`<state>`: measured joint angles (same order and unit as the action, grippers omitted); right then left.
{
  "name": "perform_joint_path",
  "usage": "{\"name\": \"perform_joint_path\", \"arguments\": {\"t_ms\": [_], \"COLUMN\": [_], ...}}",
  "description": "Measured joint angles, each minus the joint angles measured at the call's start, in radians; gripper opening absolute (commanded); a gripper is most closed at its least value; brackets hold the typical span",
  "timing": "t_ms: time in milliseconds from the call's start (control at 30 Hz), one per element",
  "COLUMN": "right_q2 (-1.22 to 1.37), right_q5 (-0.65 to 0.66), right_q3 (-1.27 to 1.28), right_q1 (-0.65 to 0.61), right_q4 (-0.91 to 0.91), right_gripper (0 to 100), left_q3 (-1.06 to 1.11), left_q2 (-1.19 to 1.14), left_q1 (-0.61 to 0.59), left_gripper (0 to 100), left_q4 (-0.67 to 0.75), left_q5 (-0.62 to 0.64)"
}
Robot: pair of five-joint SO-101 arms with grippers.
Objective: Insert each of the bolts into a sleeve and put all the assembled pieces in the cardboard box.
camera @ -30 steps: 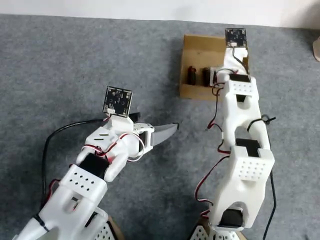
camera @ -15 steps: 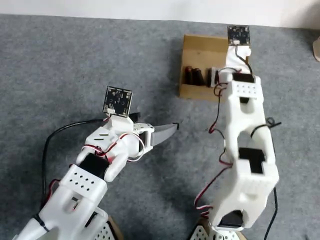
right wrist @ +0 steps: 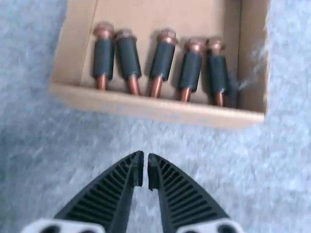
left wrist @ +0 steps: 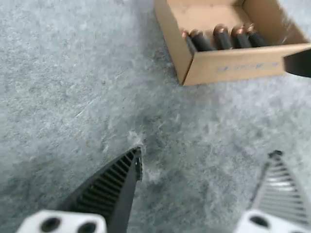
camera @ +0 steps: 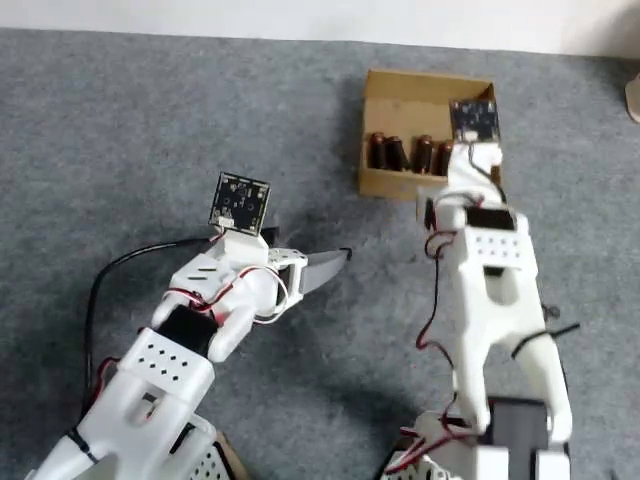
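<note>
Five assembled pieces (right wrist: 163, 60), copper bolts in dark sleeves, lie side by side in the cardboard box (right wrist: 160, 112), against the wall nearest the arms. Just outside that wall the right gripper (right wrist: 145, 171) hangs over the table (camera: 150, 130), its fingers pressed almost together on nothing. The left gripper (left wrist: 206, 162) is well apart from the box, with fingers spread wide and empty. A grey fuzzy covering lies over the table, and a pale wall (camera: 200, 15) runs along its far edge.

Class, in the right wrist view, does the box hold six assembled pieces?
No, five pieces lie side by side in the box.
</note>
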<state>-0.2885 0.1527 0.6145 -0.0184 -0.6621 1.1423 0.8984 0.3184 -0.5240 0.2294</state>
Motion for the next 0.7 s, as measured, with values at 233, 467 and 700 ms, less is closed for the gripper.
{"name": "perform_joint_path", "arguments": {"t_ms": [233, 467, 700], "right_q2": [-0.186, -0.319, -0.463], "right_q5": [-0.066, -0.071, -0.071], "right_q3": [0.199, 0.377, 0.528], "right_q1": [0.002, 0.000, -0.002], "right_q4": [0.000, 0.000, 0.000], "right_gripper": [0.4, 0.4, 0.4], "left_q3": [-0.044, -0.044, 0.037], "left_q2": [0.000, 0.000, 0.130], "left_q1": [-0.181, -0.374, -0.479], "left_gripper": [26, 26, 26], "left_q4": [-0.175, -0.290, -0.305], "left_q5": [-0.006, -0.006, -0.051]}}
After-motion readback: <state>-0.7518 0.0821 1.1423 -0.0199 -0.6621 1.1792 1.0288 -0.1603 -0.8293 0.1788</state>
